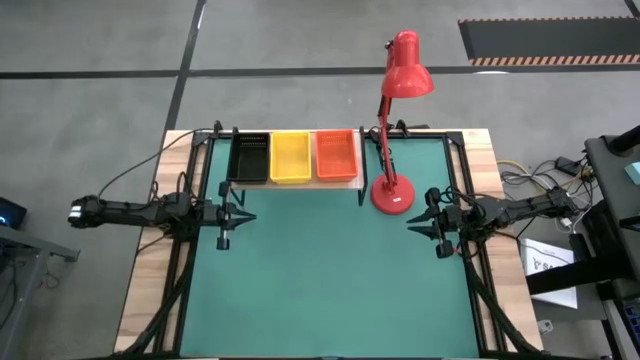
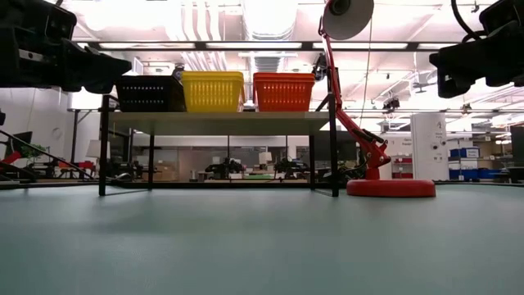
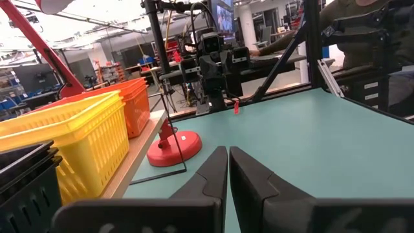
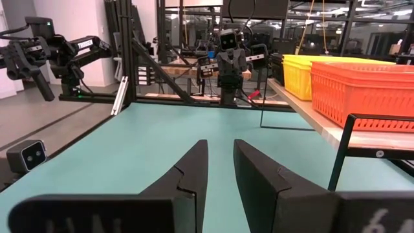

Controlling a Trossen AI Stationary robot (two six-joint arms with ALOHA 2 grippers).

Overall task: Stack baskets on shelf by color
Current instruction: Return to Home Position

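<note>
The baskets sit in a row on the shelf (image 1: 357, 172) at the far edge of the green table (image 1: 330, 290). The black baskets (image 1: 249, 157) are on my left end, the yellow baskets (image 1: 290, 157) in the middle and the orange-red baskets (image 1: 336, 155) on my right end. Each colour touches or sits just beside its neighbour. From table height all three colours stand at about the same height on the light-wood board. Past my left wrist the black ones show layered rims, one nested in another, but I cannot count how many each colour holds.

Just beside the shelf's right end stands the red desk lamp (image 1: 392, 195). Its round base is on the green top, and its neck leans back so the shade hangs beyond the table's far edge.

My left gripper (image 1: 228, 215) hangs above the table on the left side, in front of the black baskets and clear of them. It points across the table toward my other arm. Its fingers are pressed nearly together with only a thin slit between them, and they hold nothing.

My right gripper (image 1: 430, 225) hangs opposite it, above the table's right side and near the lamp's base. It faces back across the table. Its fingers stand a little apart, a narrow gap, with nothing between them.
</note>
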